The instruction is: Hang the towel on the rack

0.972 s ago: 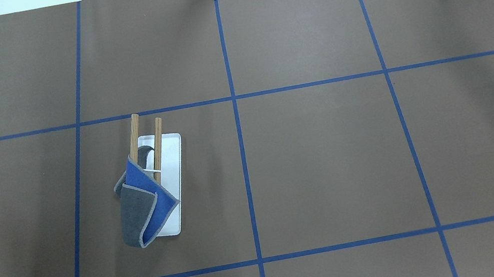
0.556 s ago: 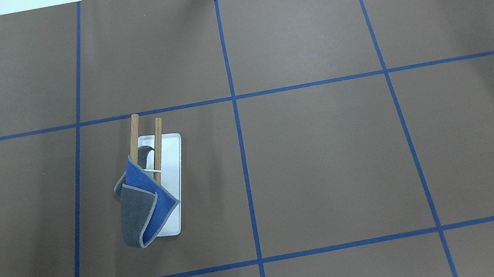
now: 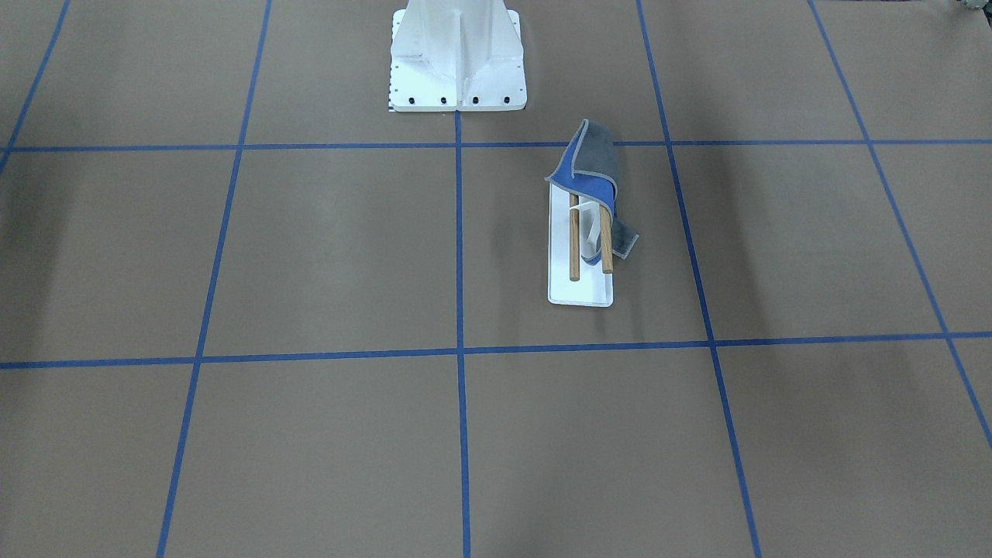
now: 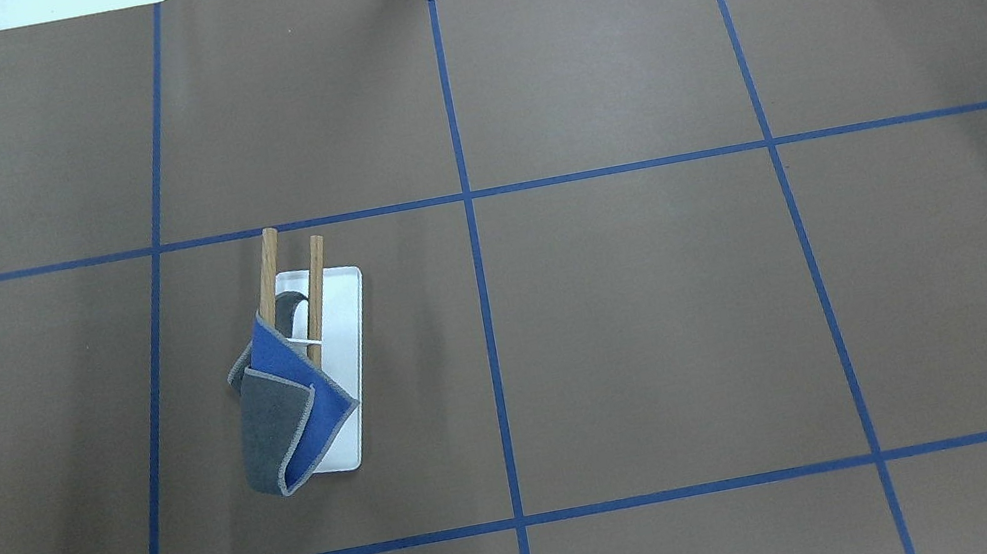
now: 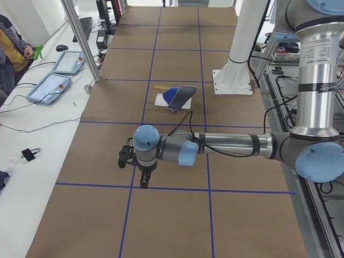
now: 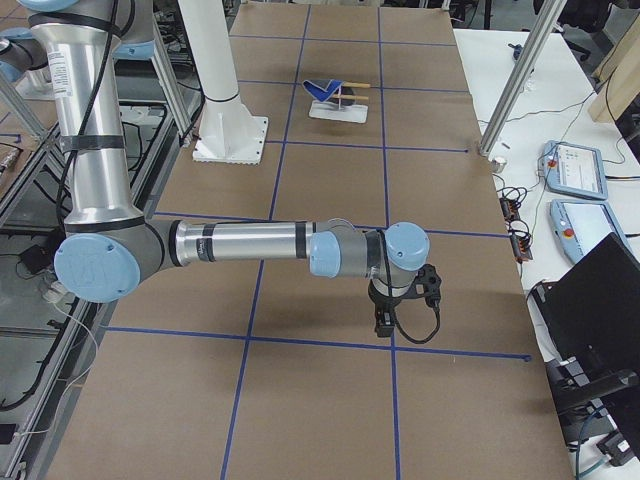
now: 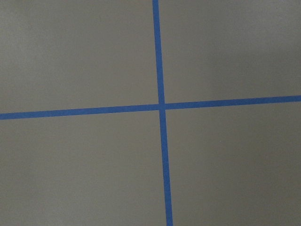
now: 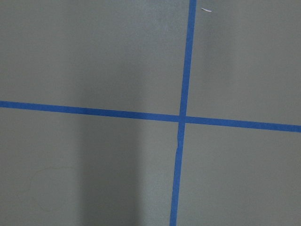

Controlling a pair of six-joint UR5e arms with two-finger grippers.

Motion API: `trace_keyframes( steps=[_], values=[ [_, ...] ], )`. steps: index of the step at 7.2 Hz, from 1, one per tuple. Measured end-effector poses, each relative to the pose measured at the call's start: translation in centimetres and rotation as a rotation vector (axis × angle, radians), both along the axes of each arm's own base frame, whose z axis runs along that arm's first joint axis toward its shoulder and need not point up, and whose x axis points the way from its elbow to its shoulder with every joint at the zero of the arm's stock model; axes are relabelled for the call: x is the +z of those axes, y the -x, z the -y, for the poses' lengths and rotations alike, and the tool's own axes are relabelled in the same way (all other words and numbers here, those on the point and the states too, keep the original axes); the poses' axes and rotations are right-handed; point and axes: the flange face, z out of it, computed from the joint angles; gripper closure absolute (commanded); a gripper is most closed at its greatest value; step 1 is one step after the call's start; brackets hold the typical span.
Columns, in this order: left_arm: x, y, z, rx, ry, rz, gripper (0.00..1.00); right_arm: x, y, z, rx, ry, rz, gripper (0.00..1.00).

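Observation:
The towel (image 4: 290,419), grey and bright blue with a light stitched edge, is draped over the near end of the rack's two wooden rods and hangs down beside the rack's white base (image 4: 346,303). It also shows in the front view (image 3: 593,167), over the rack (image 3: 581,291). No gripper is near it. The left gripper (image 5: 144,180) shows only in the exterior left view and hangs over bare table; it is open. The right gripper (image 6: 385,322) shows in the exterior right view and at the top edge of the exterior left view, also over bare table; it is open.
The large white bolted pedestal (image 3: 457,54) stands at the robot's side of the table. Blue tape lines (image 4: 486,319) cross the brown table. Both wrist views show only table and tape crossings. Pendants and cables lie on side benches (image 5: 54,80).

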Motion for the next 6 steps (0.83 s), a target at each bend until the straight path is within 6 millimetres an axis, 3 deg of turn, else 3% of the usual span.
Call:
trace_keyframes(
  steps=[6],
  values=[
    [0.00, -0.02, 0.02, 0.003, -0.007, -0.003, 0.02, -0.61, 0.23, 0.07, 0.002, -0.004, 0.029, 0.00]
  ],
)
